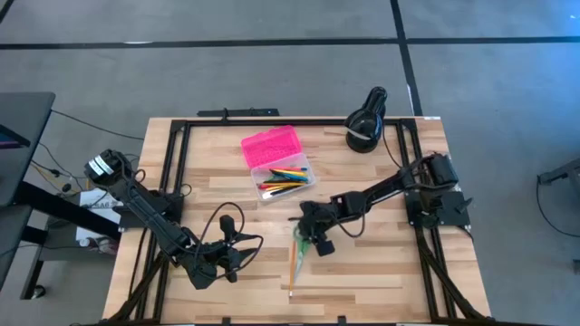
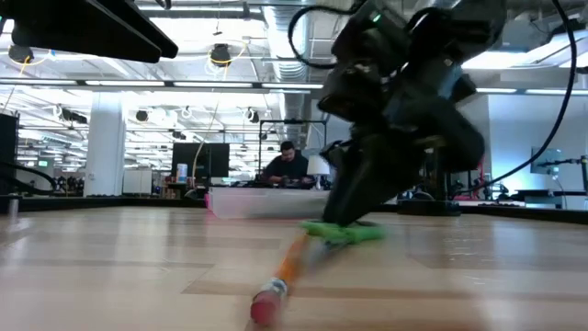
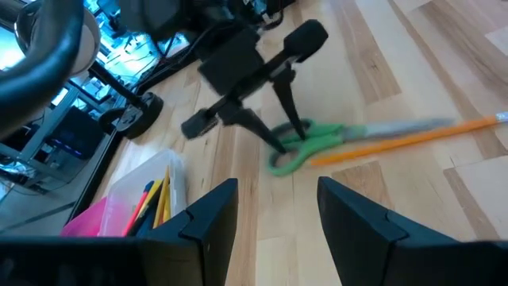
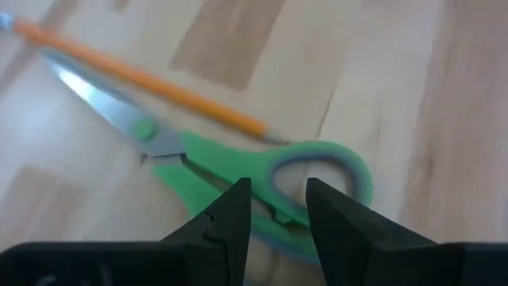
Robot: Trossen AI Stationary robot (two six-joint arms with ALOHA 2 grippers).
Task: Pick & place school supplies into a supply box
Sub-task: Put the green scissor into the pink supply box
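1 scissors (image 4: 262, 187), 1 pencil (image 4: 143, 79) loose mid-table | box (image 1: 276, 163) behind them, several pens inside | right gripper (image 4: 274, 214) straddled scissors handle, fingers slightly apart | left gripper (image 3: 274, 210) spread, near front | wood table (image 1: 381, 272); office, 1 seated person (image 2: 287, 165)

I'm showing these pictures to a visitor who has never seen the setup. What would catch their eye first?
Probably the right tool, down at mid-table with its fingers astride a handle of the green scissors, an orange pencil lying alongside. Next, the hot pink supply box behind them, open, with pens inside. The left tool waits nearby.
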